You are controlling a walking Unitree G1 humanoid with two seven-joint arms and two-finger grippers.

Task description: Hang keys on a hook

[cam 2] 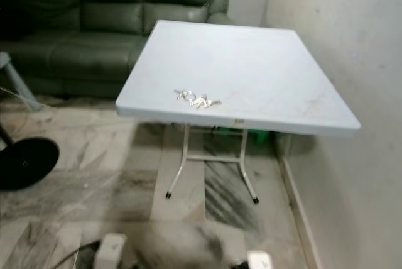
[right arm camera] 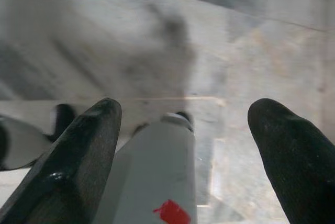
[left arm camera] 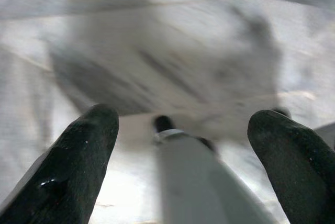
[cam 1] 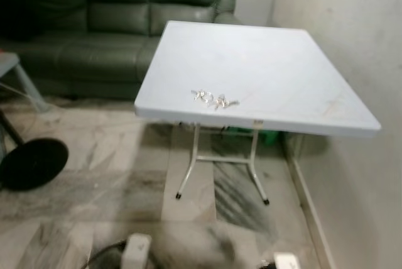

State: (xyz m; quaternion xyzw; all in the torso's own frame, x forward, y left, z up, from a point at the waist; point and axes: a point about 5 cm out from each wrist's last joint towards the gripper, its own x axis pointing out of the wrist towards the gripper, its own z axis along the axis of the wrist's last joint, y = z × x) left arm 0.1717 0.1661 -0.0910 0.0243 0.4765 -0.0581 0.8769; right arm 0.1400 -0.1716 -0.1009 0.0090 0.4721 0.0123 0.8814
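A bunch of silver keys (cam 1: 214, 99) lies near the front edge of a pale grey square folding table (cam 1: 276, 68); the keys (cam 2: 196, 99) are also in the right eye view. My left gripper (left arm camera: 183, 153) hangs open over the marble floor, its black fingers (left arm camera: 78, 166) spread wide around my own grey leg. My right gripper (right arm camera: 188, 150) hangs open the same way, with its fingertips (right arm camera: 288, 150) far apart. Both are well below and short of the table.
A dark green leather sofa (cam 1: 119, 24) stands behind the table. A wall (cam 1: 352, 30) runs close along the table's right side. A black round base (cam 1: 31, 163) rests on the floor at left. My feet (cam 1: 135, 250) stand on the marble floor (cam 1: 113, 175).
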